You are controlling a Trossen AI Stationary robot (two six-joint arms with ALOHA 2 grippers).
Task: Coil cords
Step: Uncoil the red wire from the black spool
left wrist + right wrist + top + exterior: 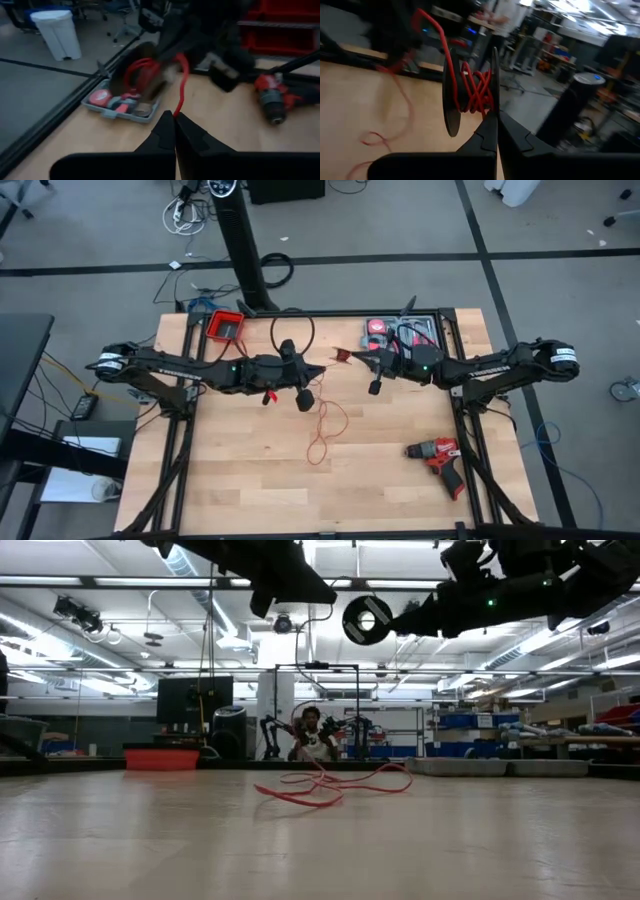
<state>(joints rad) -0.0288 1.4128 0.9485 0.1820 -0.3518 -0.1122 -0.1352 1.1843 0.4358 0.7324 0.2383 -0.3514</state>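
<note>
The cord is a thin red wire. Part of it is wound on a small black spool (470, 90), which hangs above the table's middle (365, 620). The rest trails down to loose loops on the wooden table (325, 425), also seen in the low view (330, 785). My left gripper (175, 116) is shut on the wire a short way from the spool (145, 75). My right gripper (495, 114) is shut on the spool. In the high view both grippers meet above the table's middle, the left (322, 368) beside the right (348, 360). My left gripper pinches the red wire (177, 107) between its two fingertips, a single strand. The fingers come nearly level from the table's left. From the pinch the wire runs on to the spool, clear of the table. My right gripper pinches the rim of one spool disc (494, 102) between its two fingers, coming level from the table's right. The spool is lifted clear of the table. Its discs stand on edge, with red turns (477, 92) between them.
A red-and-black drill (440, 455) lies near the right front of the table. A grey tray of tools (400, 332) sits at the far right and a red bin (225, 325) at the far left. A thick black cable loop (292, 330) hangs behind the left gripper.
</note>
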